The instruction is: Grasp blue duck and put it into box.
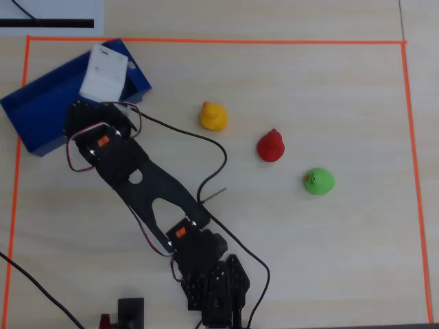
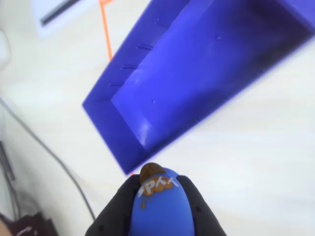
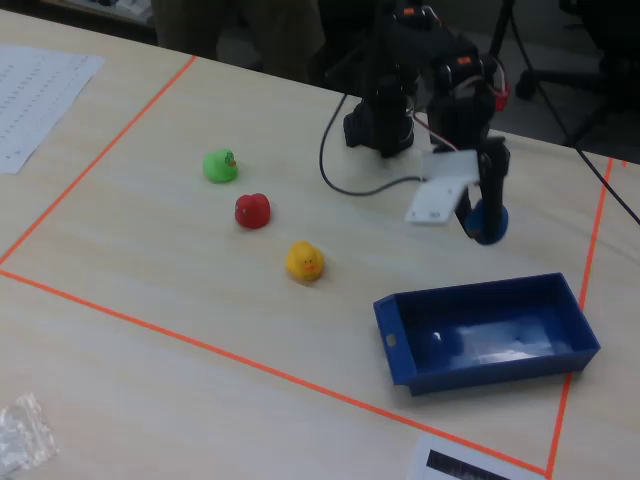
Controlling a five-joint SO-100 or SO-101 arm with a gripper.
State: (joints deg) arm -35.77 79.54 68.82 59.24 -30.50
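My gripper (image 2: 157,183) is shut on the blue duck (image 2: 160,206), whose orange-brown beak pokes out between the black fingers (image 2: 123,196). In the wrist view the open blue box (image 2: 147,132) lies just ahead of the duck, with its near corner close to the beak. The fixed view shows the duck (image 3: 491,222) held in the gripper (image 3: 484,226) above the table, just behind the far wall of the box (image 3: 400,350). Seen from overhead, a white wrist mount (image 1: 104,71) sits over the right end of the box (image 1: 38,113) and hides the duck.
A yellow duck (image 1: 213,117), a red duck (image 1: 271,146) and a green duck (image 1: 318,181) stand in a row to the right of the arm. Orange tape (image 1: 206,40) frames the work area. Black cables (image 1: 226,233) trail beside the arm.
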